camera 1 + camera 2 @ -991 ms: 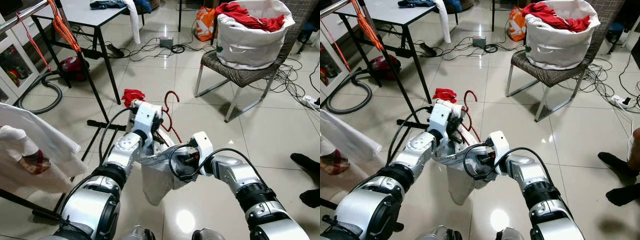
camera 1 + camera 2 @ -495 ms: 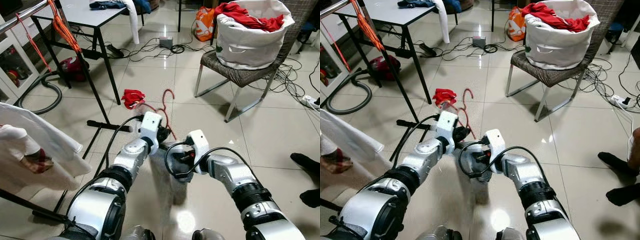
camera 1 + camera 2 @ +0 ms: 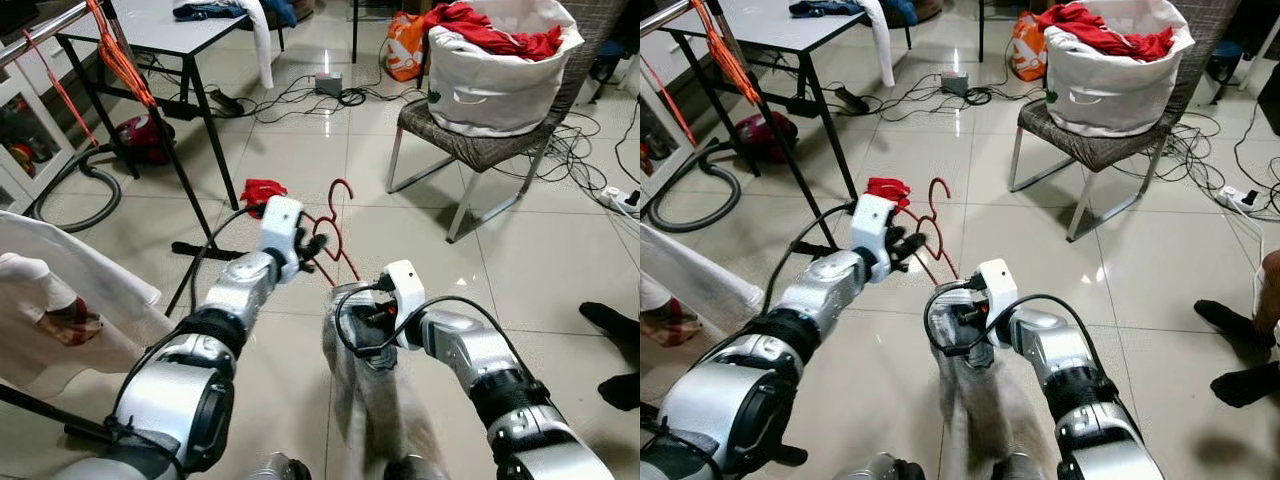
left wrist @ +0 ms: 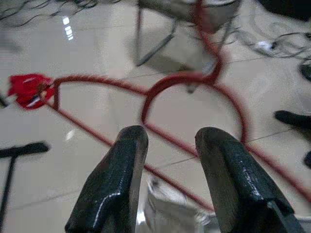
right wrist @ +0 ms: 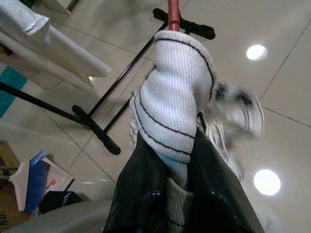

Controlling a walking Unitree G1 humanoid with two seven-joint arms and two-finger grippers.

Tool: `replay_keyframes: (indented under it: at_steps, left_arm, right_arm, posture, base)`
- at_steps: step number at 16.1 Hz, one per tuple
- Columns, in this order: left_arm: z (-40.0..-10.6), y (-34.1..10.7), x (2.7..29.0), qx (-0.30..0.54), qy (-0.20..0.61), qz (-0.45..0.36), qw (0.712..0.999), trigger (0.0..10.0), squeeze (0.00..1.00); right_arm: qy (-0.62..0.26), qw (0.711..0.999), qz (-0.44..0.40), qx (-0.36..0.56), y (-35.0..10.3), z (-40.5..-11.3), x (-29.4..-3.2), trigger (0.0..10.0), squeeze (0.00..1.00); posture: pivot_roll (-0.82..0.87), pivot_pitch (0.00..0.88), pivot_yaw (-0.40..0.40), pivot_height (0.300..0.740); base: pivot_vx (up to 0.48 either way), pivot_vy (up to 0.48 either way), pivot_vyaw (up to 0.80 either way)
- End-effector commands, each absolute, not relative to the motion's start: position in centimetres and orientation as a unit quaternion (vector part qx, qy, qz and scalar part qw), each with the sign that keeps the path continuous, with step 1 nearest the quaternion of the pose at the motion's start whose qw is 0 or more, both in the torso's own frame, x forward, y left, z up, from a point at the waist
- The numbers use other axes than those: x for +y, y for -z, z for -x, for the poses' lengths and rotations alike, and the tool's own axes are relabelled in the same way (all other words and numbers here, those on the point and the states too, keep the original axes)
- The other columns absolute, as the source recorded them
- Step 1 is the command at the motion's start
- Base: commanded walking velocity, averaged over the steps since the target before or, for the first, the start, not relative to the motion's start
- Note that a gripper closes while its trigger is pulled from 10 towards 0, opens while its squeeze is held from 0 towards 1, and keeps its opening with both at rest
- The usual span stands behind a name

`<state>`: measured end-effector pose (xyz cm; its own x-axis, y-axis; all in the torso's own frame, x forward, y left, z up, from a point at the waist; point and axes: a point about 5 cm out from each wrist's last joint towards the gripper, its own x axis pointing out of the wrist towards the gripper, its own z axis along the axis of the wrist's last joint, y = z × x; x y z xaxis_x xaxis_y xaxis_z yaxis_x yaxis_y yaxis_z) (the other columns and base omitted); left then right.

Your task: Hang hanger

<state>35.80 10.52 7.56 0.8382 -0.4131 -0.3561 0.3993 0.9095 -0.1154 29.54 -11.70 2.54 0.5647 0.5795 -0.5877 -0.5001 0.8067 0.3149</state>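
A red wire hanger (image 3: pixel 344 184) carries a white ribbed garment (image 5: pixel 175 92) with thin black stripes. My right gripper (image 3: pixel 363 325) is shut on the garment's bunched top at the hanger's end. The rest of the cloth (image 3: pixel 372 400) hangs blurred below it. My left gripper (image 3: pixel 316 242) is open just left of the hanger's hook. In the left wrist view the hanger (image 4: pixel 194 76) lies beyond the spread fingers (image 4: pixel 124 165), untouched. The clothes rail (image 3: pixel 50 30) with orange hangers runs at the upper left.
A white shirt (image 3: pixel 70 290) hangs at my left over the rack's black base (image 3: pixel 200 250). A red cloth (image 3: pixel 262 190) lies on the tiles. A chair with a full laundry bag (image 3: pixel 500 70) stands ahead right, a table (image 3: pixel 180 35) and vacuum (image 3: pixel 140 135) ahead left. A person's foot (image 3: pixel 610 325) is at right.
My left gripper has let go of the garment and stayed about where it was, now open beside the hook. The garment has dropped and swings from my right gripper.
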Motion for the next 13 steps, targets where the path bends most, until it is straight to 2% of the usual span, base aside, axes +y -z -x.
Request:
replay_keyframes:
  at_steps: [1, 3, 6, 8, 10, 11, 13]
  left_arm:
    - [-35.2, -6.2, 11.7, 0.22, 0.174, 0.03, 0.959, 10.0, 0.0]
    - [-33.1, -2.9, 13.9, 0.279, 0.1, 0.06, 0.953, 10.0, 0.0]
    - [-31.4, -0.8, 16.1, 0.307, 0.011, 0.124, 0.944, 10.0, 0.0]
    - [-30.1, 0.4, 16.7, 0.326, -0.007, 0.11, 0.939, 10.0, 0.0]
    - [-28.7, 1.8, 16.9, 0.362, -0.034, 0.128, 0.923, 10.0, 0.0]
    - [-27.0, 3.4, 17.3, 0.403, -0.083, 0.155, 0.898, 10.0, 0.0]
    - [-25.8, 4.3, 16.9, 0.431, -0.097, 0.173, 0.88, 10.0, 0.0]
  right_arm:
    - [-0.31, 0.894, -0.055, 0.318, -3.9, -30.3, -11.5, 10.0, 0.0]
    - [-0.298, 0.903, -0.019, 0.308, -4.0, -30.1, -12.5, 10.0, 0.0]
    - [-0.257, 0.922, 0.055, 0.284, -3.5, -29.6, -15.0, 10.0, 0.0]
    - [-0.227, 0.937, 0.052, 0.259, -4.0, -29.7, -16.9, 10.0, 0.0]
    - [-0.236, 0.935, 0.069, 0.257, -4.3, -29.6, -17.7, 10.0, 0.0]
    - [-0.255, 0.922, 0.084, 0.279, -3.8, -29.1, -18.6, 10.0, 0.0]
    - [-0.269, 0.908, 0.113, 0.299, -3.1, -28.7, -19.3, 10.0, 0.0]
  posture:
    - [-0.18, 0.0, 0.111, 0.74]
    - [-0.19, 0.0, 0.107, 0.74]
    - [-0.19, 0.0, 0.097, 0.74]
    - [-0.19, 0.0, 0.092, 0.74]
    - [-0.19, 0.0, 0.094, 0.74]
    - [-0.19, 0.0, 0.097, 0.74]
    - [-0.19, 0.0, 0.098, 0.74]
  base:
    - [0.0, 0.0, 0.0]
    - [0.0, 0.0, 0.0]
    - [0.0, 0.0, 0.0]
    - [0.0, 0.0, 0.0]
    - [0.0, 0.0, 0.0]
    - [0.0, 0.0, 0.0]
    - [0.0, 0.0, 0.0]
